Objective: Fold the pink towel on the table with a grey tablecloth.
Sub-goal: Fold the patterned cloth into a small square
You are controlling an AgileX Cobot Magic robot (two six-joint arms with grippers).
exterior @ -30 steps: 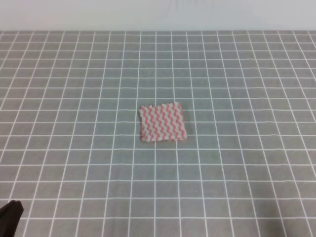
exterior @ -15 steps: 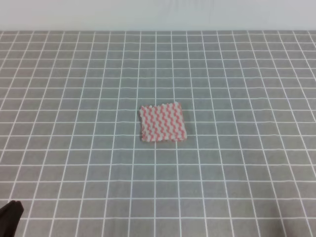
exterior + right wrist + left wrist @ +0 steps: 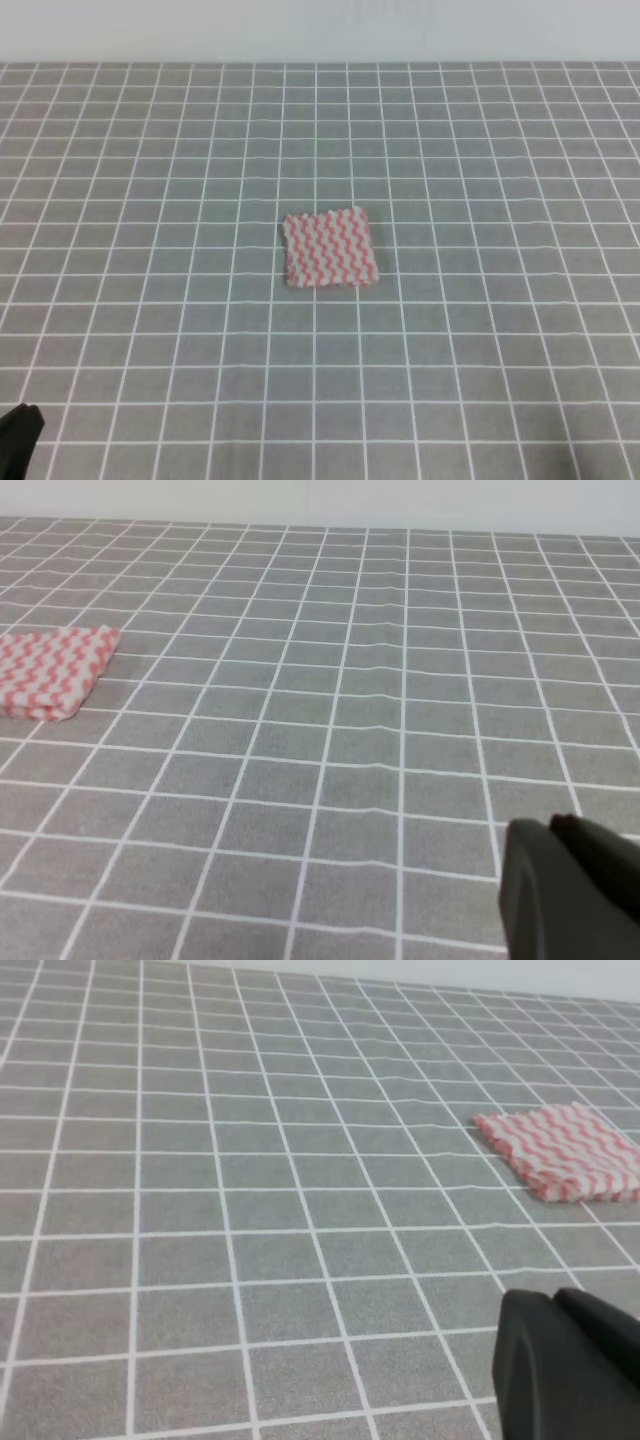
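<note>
At the near left corner of the high view a dark tip of the left gripper (image 3: 18,440) pokes into frame; the right gripper does not appear there at all. Only the wrist views bring both in: the left gripper (image 3: 570,1365) as a black block at the near right of its own picture, the right gripper (image 3: 565,890) as a similar block at the near right of its view. In neither can I tell whether the jaws are parted or closed, and nothing is seen held.

The pink towel (image 3: 329,249) lies flat near the middle of the table with a grey tablecloth (image 3: 150,330), well apart from both grippers. From the left wrist it sits far and to the right (image 3: 562,1150); from the right wrist, far left (image 3: 50,670), its near edge looking doubled.

No writing or label is readable anywhere.
</note>
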